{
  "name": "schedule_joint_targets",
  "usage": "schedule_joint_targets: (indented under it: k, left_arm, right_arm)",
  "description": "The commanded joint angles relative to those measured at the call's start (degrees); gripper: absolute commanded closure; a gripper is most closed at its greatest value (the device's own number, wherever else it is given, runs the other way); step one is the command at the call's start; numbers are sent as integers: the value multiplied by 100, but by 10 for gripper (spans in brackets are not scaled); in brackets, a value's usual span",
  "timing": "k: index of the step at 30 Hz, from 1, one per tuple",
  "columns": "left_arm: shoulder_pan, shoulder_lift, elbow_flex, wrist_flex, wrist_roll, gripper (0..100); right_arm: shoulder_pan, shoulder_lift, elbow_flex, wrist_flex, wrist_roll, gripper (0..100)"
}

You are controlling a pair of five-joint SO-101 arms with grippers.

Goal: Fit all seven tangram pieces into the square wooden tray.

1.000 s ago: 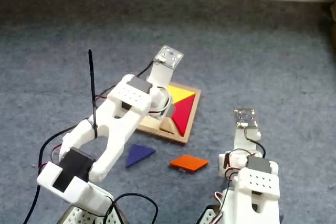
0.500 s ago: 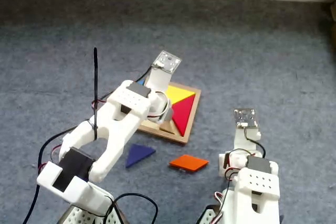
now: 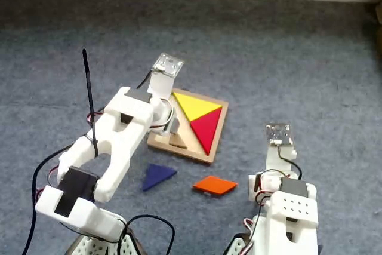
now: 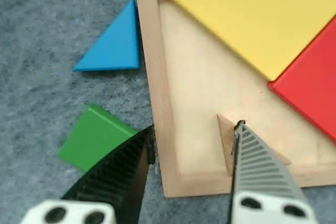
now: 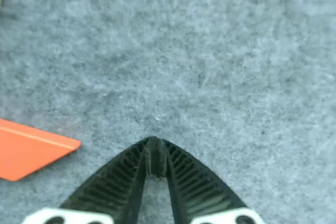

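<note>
From above, the left arm is covering the left side of the wooden tray (image 3: pixel 219 134). Its wrist view is catching a light blue triangle (image 4: pixel 113 43) and a green square (image 4: pixel 94 136) lying on the carpet just beside that rim. The left gripper (image 4: pixel 195 127) is standing half open across the rim, with one finger outside and the other at a tan triangle (image 4: pixel 224 142); I can't tell whether it is touching. The yellow triangle (image 3: pixel 196 106) and red triangle (image 3: pixel 207 128) are sitting inside. The orange piece (image 5: pixel 29 148) is running off frame near the right gripper (image 5: pixel 155 150), whose fingers are pressing together on nothing.

Wooden tray (image 3: pixel 219 134) holds yellow triangle (image 3: pixel 194 107), red triangle (image 3: pixel 206 127) and tan triangle (image 3: pixel 177 142), flat.
</note>
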Motion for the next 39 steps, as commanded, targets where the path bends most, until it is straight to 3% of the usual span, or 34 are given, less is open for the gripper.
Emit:
schedule_joint_targets:
  k: [1, 9, 15, 25, 39]
  left_arm:
    - [-84, -101, -84, 343, -88, 759]
    - [57, -971, -655, 1310, -79, 759]
    - [602, -1253, -198, 1503, -97, 758]
    - [673, -831, 743, 9, 53, 759]
    - [418, 1244, -1727, 448, 879, 759]
  right_arm:
    - [145, -84, 4, -154, 35, 994]
    - [145, -84, 4, -154, 35, 994]
    - [145, -84, 4, -154, 35, 994]
    - [145, -84, 4, -154, 35, 994]
    - [145, -84, 4, -154, 35, 994]
